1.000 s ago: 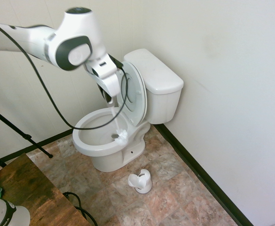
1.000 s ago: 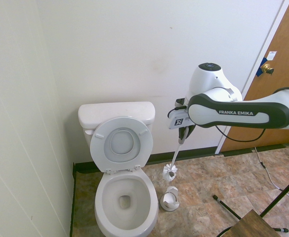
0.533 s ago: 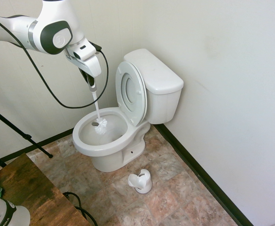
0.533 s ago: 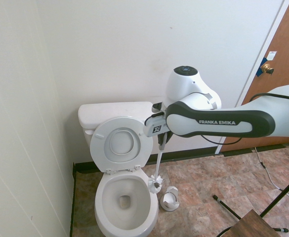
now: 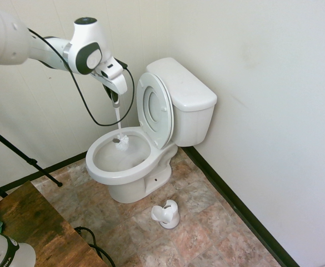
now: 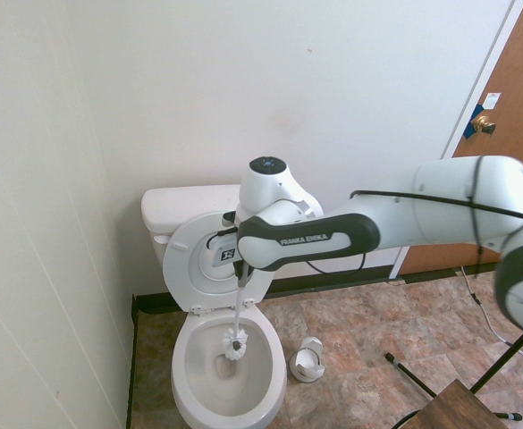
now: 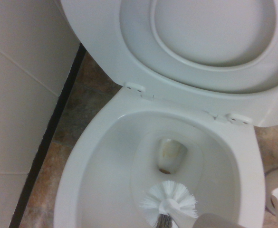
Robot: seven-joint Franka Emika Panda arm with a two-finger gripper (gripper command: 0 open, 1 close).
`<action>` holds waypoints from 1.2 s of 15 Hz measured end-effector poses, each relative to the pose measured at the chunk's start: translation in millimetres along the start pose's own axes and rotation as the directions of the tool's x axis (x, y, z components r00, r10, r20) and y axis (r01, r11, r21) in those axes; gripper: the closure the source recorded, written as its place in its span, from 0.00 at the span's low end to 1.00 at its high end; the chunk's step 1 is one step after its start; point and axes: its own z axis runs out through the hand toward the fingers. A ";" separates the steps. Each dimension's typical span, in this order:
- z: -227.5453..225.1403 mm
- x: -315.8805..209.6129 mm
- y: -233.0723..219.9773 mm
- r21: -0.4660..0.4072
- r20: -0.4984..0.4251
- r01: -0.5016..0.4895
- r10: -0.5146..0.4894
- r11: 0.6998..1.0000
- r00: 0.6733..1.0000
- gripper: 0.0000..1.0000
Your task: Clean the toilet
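- The toilet [image 5: 151, 130] sits in the corner of the room, tank [image 5: 183, 83] against the back wall, seat and lid [image 6: 215, 261] tipped up against the tank — the bowl [image 6: 198, 375] is wide open.
- The white arm [image 6: 395, 223] reaches in over the bowl, its tool [image 5: 115, 101] pointing straight down.
- The tool is clamped tight on the handle of a toilet brush [image 6: 236, 342] — the shaft hangs straight below it.
- The white bristle head sits inside the rim; from the wrist view it [image 7: 169, 199] hovers near the drain opening [image 7: 171, 155], on the bowl's sloping wall or just above it. I can't tell whether the bristles are pressing on the ceramic.
- The little white brush holder [image 5: 166, 213] stands empty on the tiled floor [image 5: 206, 222], beside the toilet's base and well clear of the action.
- My read: this is the very start of the scrubbing step. Brush collected, brush brought into the bowl, but no sign of any sweeping done.
- What the next move calls for, I'd say: press the bristles onto the wall of the bowl, then sweep round under the rim and down toward the drain, keeping the shaft clear of the raised seat.
- One risk: that seat stands close beside the tool, so a wide swing could knock it down.
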 end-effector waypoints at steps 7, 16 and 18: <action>117.8 14.9 -49.2 -0.040 0.013 -0.081 0.081 0.996 0.997 1.00; 173.3 8.5 -74.9 -0.020 -0.119 -0.175 0.171 0.984 0.978 1.00; 181.6 -0.6 -77.6 -0.027 -0.118 -0.164 0.160 0.986 0.980 1.00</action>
